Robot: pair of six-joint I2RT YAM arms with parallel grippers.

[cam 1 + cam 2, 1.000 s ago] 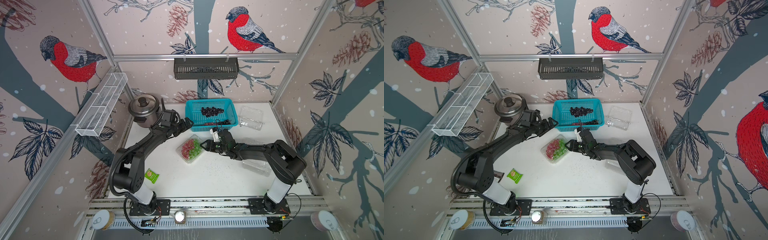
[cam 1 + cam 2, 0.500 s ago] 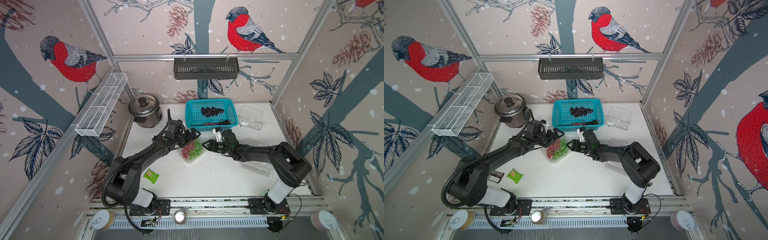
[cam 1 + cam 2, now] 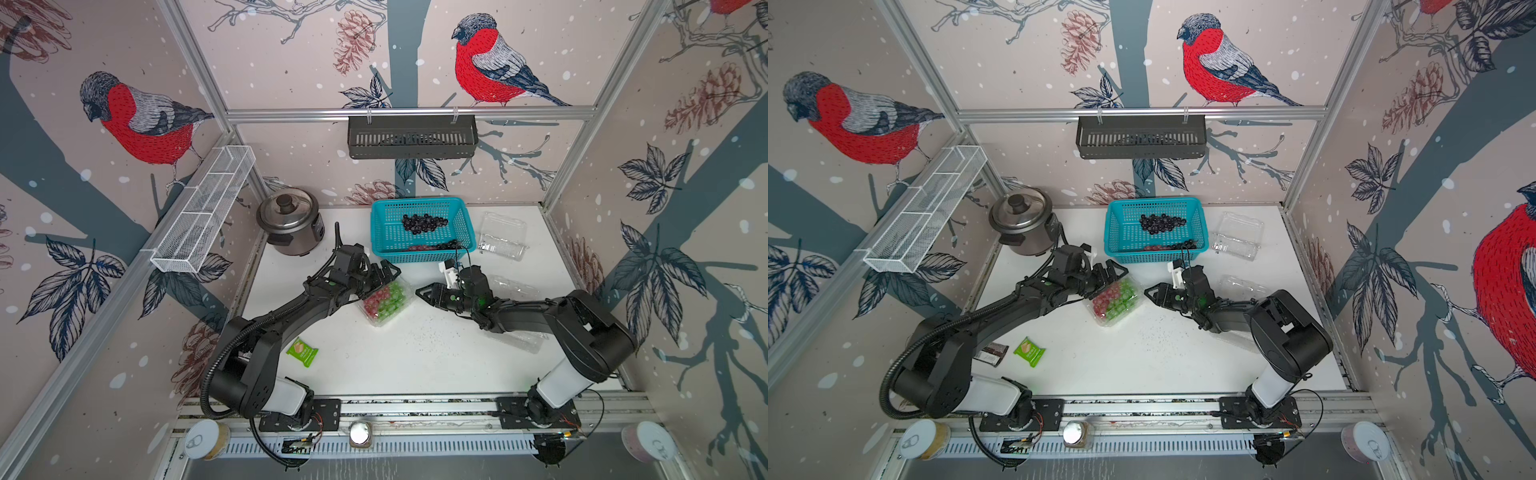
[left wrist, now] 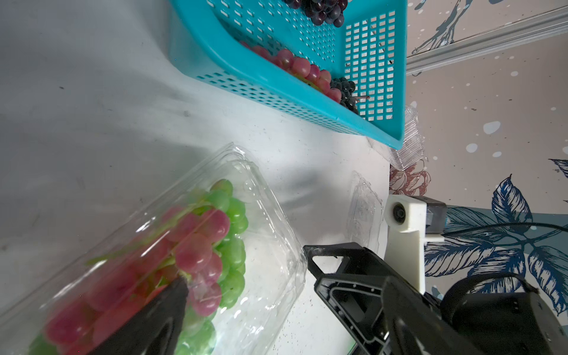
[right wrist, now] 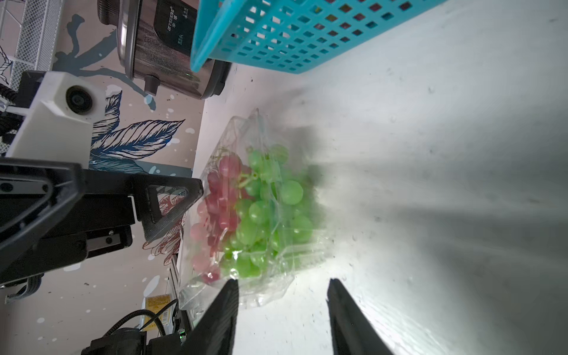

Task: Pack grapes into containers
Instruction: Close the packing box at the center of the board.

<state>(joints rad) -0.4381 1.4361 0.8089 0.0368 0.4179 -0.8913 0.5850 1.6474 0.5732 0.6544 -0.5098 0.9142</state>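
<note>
Bare desk [image 3: 399, 365] lies open across the lower centre. A cooker [image 3: 289, 220] and a basket [image 3: 415, 255] line the upper edge. The centre punnet [image 3: 380, 321] holds red and green grapes [image 3: 384, 300], the basket holds dark grapes [image 3: 424, 223], and an empty punnet [image 3: 500, 235] sits at upper right. The left claw [image 3: 380, 277], wide, has moved from beside the basket to over the centre punnet. The right claw [image 3: 420, 292], half open and empty, stands just right of it.
</note>
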